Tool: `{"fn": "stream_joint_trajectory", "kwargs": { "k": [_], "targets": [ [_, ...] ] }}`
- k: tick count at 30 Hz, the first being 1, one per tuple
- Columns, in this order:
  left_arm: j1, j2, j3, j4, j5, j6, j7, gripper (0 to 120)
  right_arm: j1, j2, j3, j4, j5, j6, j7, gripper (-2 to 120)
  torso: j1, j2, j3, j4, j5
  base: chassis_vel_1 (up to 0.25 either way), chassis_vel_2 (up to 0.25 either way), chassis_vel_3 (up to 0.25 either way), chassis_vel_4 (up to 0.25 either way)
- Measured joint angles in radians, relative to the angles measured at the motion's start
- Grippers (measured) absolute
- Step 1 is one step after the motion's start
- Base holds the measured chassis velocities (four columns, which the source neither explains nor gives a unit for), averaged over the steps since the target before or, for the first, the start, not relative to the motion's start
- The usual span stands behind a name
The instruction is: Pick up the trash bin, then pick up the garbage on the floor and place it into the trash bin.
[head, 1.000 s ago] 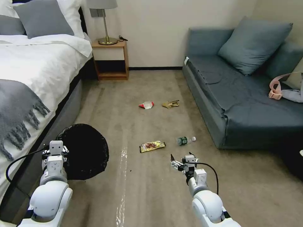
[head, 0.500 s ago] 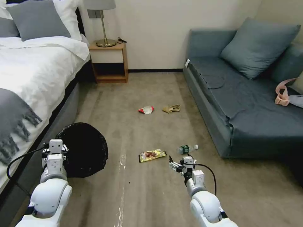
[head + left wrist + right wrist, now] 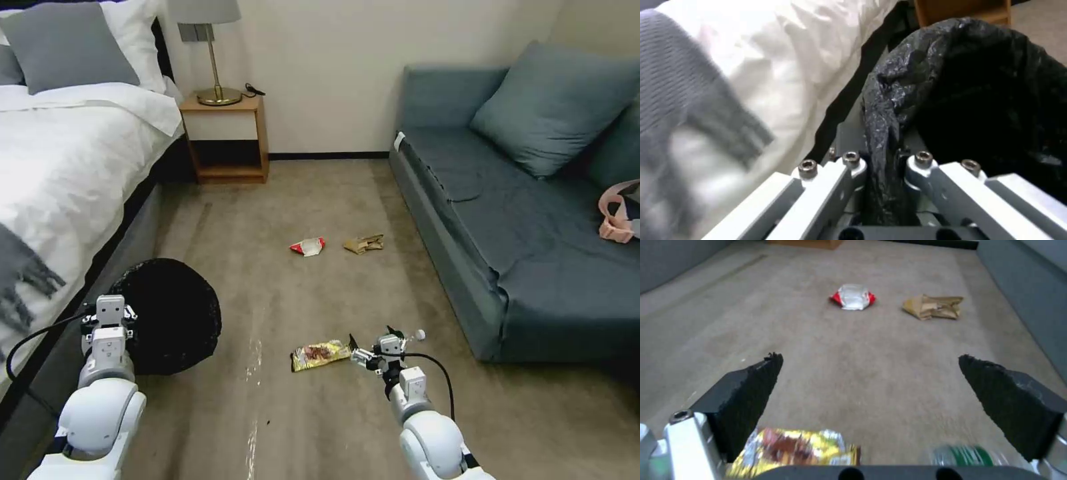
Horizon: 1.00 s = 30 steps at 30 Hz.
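Observation:
The trash bin (image 3: 170,313), lined with a glossy black bag, hangs low beside the bed. My left gripper (image 3: 110,319) is shut on its rim; in the left wrist view the fingers (image 3: 851,160) pinch the bag's fold (image 3: 882,140). My right gripper (image 3: 373,343) is open, low over the carpet. The yellow-brown snack wrapper (image 3: 320,355) lies just left of it, and the bottle's white cap (image 3: 420,332) peeks out on its right. In the right wrist view the wrapper (image 3: 795,453) and green-labelled bottle (image 3: 965,455) lie under the open fingers (image 3: 751,390). Farther off lie the red-and-white scrap (image 3: 308,247) and tan scrap (image 3: 363,244).
A bed (image 3: 60,173) runs along the left, a blue-grey sofa (image 3: 533,220) along the right, with a pink strap (image 3: 617,217) on its seat. A wooden nightstand (image 3: 227,137) with a lamp stands at the far wall. Carpet lies open between them.
The whole view has shifted forward, so the camera moved. The wrapper and bottle now sit right at the open right gripper instead of ahead of it. The left gripper still holds the bin.

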Motion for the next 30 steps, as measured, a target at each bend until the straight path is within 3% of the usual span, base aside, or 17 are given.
{"fn": "stream_joint_trajectory", "kwargs": {
  "k": [17, 24, 28, 30],
  "targets": [
    [-0.030, -0.008, 0.022, 0.038, 0.007, -0.013, -0.003, 5, 0.025, -0.037, -0.027, -0.042, -0.021, 0.045, -0.022, 100, 0.000, 0.000, 0.000, -0.0003, 0.0001, -0.199, 0.198, 0.197, -0.204],
    [-0.035, 0.002, 0.010, 0.069, 0.002, -0.030, 0.000, 5, 0.100, -0.181, -0.086, -0.073, 0.003, 0.022, -0.032, 100, 0.000, 0.000, 0.000, -0.0002, 0.0002, -0.072, 0.077, 0.085, -0.069],
    [-0.036, 0.005, 0.003, 0.085, 0.001, -0.037, 0.001, 5, 0.201, -0.270, -0.150, -0.117, 0.050, 0.002, -0.060, 100, 0.000, 0.000, 0.000, -0.0002, 0.0000, 0.022, -0.023, -0.026, 0.015],
    [-0.030, 0.005, 0.002, 0.089, 0.003, -0.038, 0.000, 5, 0.324, -0.328, -0.265, -0.183, 0.105, -0.010, -0.074, 100, 0.000, 0.000, 0.000, -0.0001, 0.0001, 0.017, -0.023, -0.026, 0.009]
  ]
}}
